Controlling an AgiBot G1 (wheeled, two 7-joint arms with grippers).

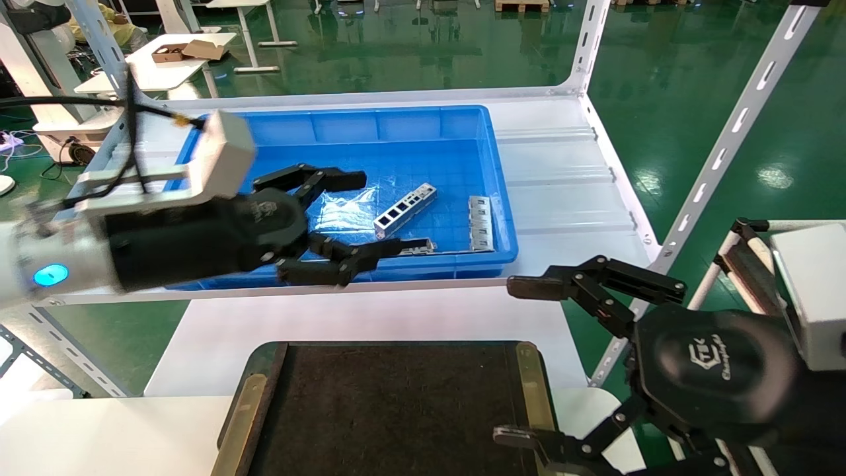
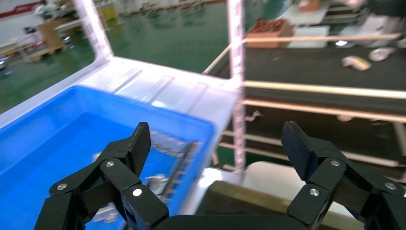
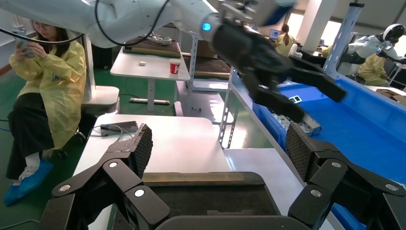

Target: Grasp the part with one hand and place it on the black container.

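The reach for the pick is the step in hand. The left gripper, black with jointed link fingers on a white arm, hangs above the deep blue plastic bin with its fingers spread wide and nothing between them. The part, a small silver-grey metal bar with a row of rectangular windows, lies loose on the bin floor, just beyond the fingertips. A flat tabbed silver strip lies near the bin's right wall.

The next move, as I judge it, calls for carrying the spread fingers on until they straddle the bar, then closing across its narrow width (the tabbed strip is not the target).

The black container, a flat rough black tray with brass-olive rails, sits bare on the near side of the bin. The right gripper idles beside the tray, fingers spread, holding nothing.

The right wrist view shows the left gripper from the side, poised over the bin; the left wrist view shows its own fingers against the blue bin with blurred silver parts in it, and the rack and floor beyond.
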